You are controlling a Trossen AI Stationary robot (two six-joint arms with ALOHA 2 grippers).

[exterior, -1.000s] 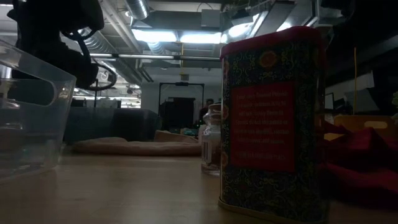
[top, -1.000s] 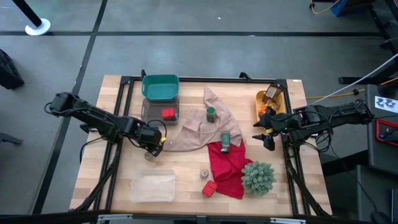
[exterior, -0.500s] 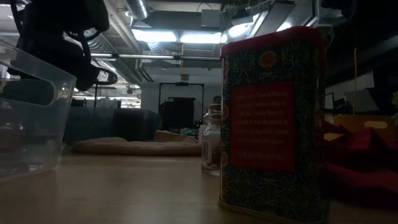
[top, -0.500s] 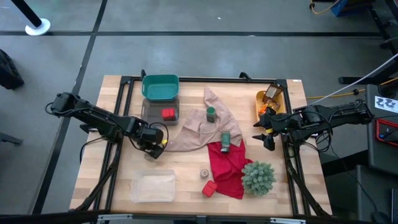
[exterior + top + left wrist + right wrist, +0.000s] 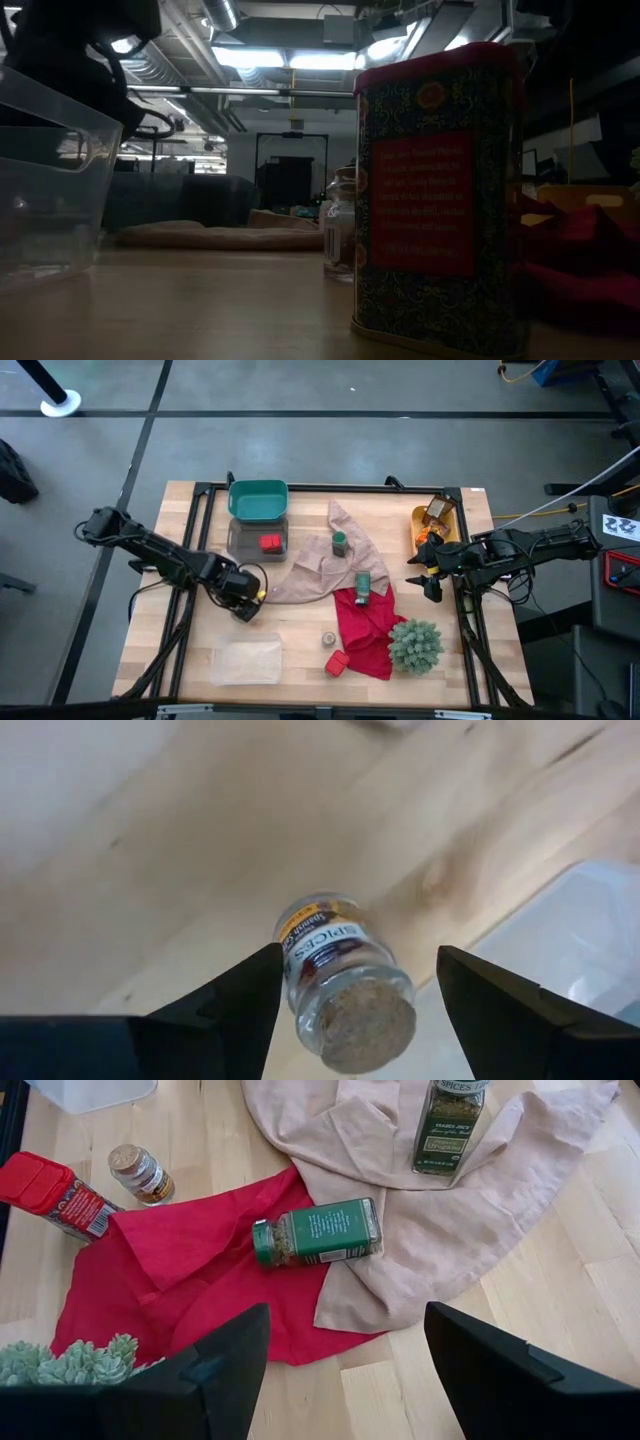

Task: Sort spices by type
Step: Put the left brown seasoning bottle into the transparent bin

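Observation:
My left gripper (image 5: 245,605) (image 5: 355,1010) is open and points down at the table's left middle. A small glass pot with a tan lid (image 5: 345,985) stands on the wood between its fingers. Whether a finger touches the pot, I cannot tell. My right gripper (image 5: 430,575) (image 5: 345,1370) waits open by the right edge. One dark-green jar (image 5: 340,543) (image 5: 447,1115) stands on the tan cloth. Another dark-green jar (image 5: 361,588) (image 5: 318,1232) lies on its side on the red cloth. A second small pot (image 5: 328,638) (image 5: 140,1173) and a red tin (image 5: 337,662) (image 5: 440,200) stand near the front.
A clear plastic tub (image 5: 245,662) sits near the front left. A teal bin (image 5: 258,500) and a grey tray (image 5: 245,540) holding a red tin (image 5: 270,542) sit at the far side. An orange tray with packets (image 5: 435,520) is far right. A spiky green plant (image 5: 415,645) is front right.
My left gripper has moved a little toward the table's near edge and now covers the small pot that showed just in front of it in the high view. The right arm has kept still.

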